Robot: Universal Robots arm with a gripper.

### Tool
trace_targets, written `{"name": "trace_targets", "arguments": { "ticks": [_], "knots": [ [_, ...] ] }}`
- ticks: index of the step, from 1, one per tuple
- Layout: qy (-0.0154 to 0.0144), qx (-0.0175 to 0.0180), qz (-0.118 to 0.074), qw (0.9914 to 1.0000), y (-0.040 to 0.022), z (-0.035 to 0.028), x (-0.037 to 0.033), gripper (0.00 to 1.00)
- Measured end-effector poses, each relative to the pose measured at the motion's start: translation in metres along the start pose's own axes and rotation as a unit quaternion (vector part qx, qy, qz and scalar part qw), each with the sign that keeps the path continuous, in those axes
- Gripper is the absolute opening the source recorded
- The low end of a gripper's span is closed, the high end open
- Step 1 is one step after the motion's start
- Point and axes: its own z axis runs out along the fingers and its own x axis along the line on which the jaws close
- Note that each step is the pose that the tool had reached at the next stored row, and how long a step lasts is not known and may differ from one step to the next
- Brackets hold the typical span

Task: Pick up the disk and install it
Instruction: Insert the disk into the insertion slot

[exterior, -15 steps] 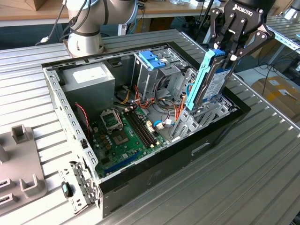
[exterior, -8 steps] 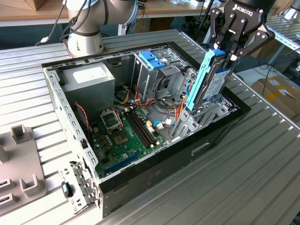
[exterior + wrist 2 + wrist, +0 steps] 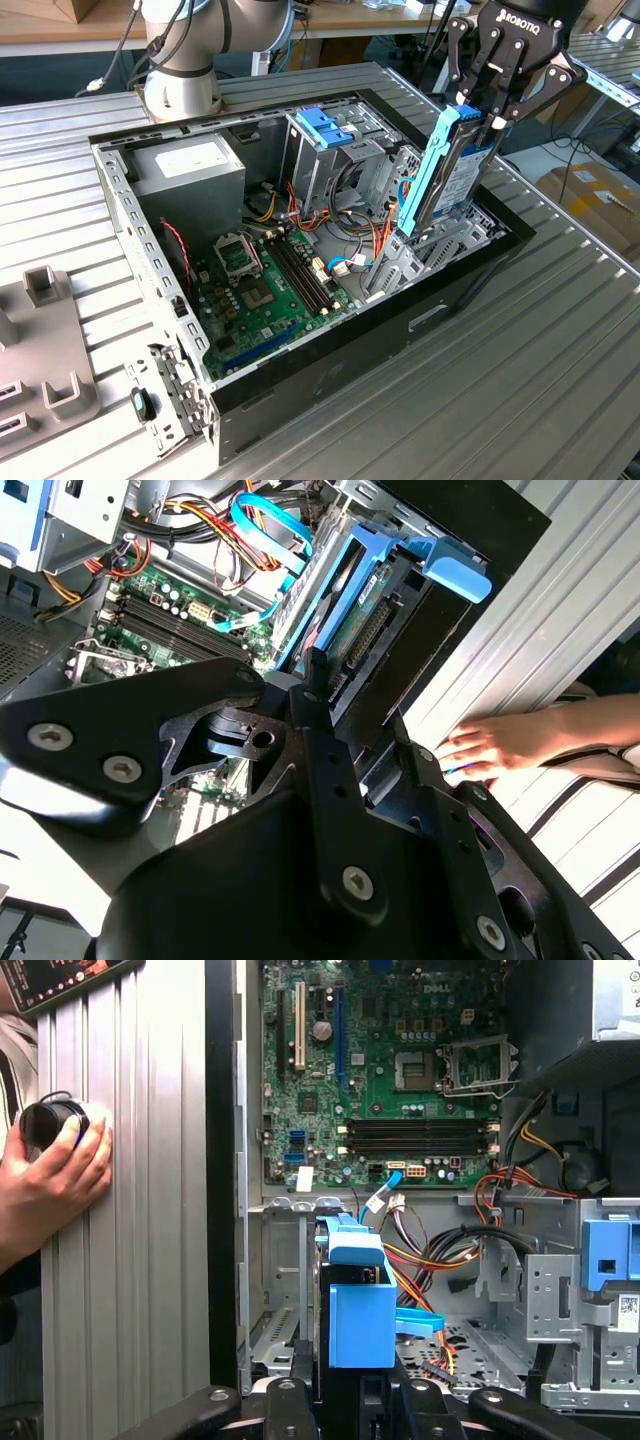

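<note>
The disk (image 3: 452, 172), a silver-grey drive in a light blue carrier rail, stands nearly upright over the open computer case (image 3: 470, 275), at the corner on the exterior view's right. Its lower end reaches down among the grey metal bay brackets (image 3: 405, 262). My gripper (image 3: 482, 122) is shut on the disk's upper end from above. The first wrist view shows the blue carrier (image 3: 356, 1305) end-on between my black fingers (image 3: 288, 1400). In the second wrist view the disk (image 3: 335, 590) runs away from my gripper (image 3: 350, 730) into the case.
Inside the case lie the green motherboard (image 3: 262, 290), a grey power supply (image 3: 190, 165), loose cables and a metal drive cage with a blue bracket (image 3: 325, 125). A person's hand (image 3: 55, 1175) rests on the ribbed table beside the case. Grey fixtures (image 3: 45, 290) stand on the exterior view's left.
</note>
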Motion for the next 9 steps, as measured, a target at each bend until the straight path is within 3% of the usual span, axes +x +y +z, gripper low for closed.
{"name": "trace_targets", "arguments": {
  "ticks": [9],
  "knots": [
    [0.0000,0.0001,-0.001,1.00000,0.0000,0.0017,-0.0002,0.35]
  ]
}}
